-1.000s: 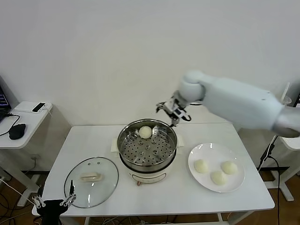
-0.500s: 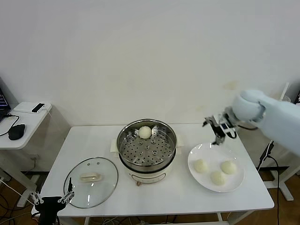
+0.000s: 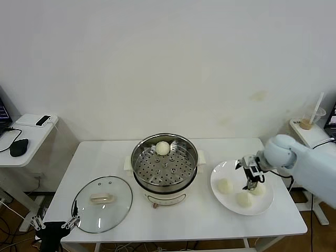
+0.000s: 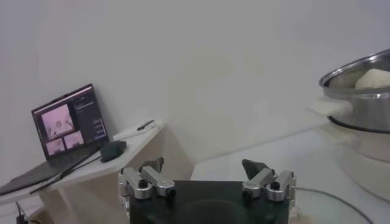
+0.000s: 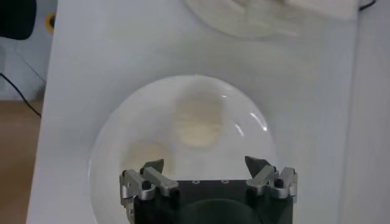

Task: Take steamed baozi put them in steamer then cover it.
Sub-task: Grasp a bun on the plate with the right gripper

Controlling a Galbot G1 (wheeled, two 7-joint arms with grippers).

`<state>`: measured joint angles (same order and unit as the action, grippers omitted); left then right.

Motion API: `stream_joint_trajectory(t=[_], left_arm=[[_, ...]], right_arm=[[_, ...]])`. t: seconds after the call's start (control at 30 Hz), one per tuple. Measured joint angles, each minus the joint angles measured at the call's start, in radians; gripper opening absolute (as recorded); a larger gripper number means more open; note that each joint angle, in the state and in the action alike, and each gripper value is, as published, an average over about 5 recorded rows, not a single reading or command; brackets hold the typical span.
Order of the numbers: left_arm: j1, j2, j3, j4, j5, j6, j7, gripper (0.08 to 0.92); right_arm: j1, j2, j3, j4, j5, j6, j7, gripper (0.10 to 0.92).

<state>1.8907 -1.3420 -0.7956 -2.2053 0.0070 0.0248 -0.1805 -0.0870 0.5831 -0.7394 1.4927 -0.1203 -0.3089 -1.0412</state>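
from the head view i see the white desk with the steamer near its middle, one steamed baozi sitting at about 12 o'clock on the perforated floor. the glass cover lies flat on the desk at about 8 o'clock from the steamer, handle up, close beside it. the white plate sits at 3 o'clock from the steamer and carries three more buns: one toward the steamer side, one at the plate's 6 o'clock, and one mostly under my right end effector. that end effector hangs over the plate with its fingers released and spread, pointing down at that bun. my left end effector is parked low at the desk's near left corner, just beside the cover's edge.

in the left wrist view the left end effector is released, fingers apart, nothing between them; the steamer rim with a bun shows off to the side, and a laptop stands on a side table.

in the right wrist view the right end effector is spread wide above the plate, with one bun ahead of the fingers and another beside one fingertip.
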Motion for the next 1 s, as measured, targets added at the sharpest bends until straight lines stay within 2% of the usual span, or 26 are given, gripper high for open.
stream_joint_trajectory(t=[0.77, 1.0], left_arm=[[0.0, -0.005, -0.014, 0.006, -0.005, -0.001, -0.004, 0.823], [-0.002, -0.006, -0.014, 0.007, -0.006, -0.001, -0.005, 0.823]], right_arm=[[-0.109, 0.185, 0.09, -0.192, -0.086, -0.005, 0.026, 0.821], [-0.109, 0.205, 0.098, -0.209, -0.092, -0.008, 0.029, 0.726]])
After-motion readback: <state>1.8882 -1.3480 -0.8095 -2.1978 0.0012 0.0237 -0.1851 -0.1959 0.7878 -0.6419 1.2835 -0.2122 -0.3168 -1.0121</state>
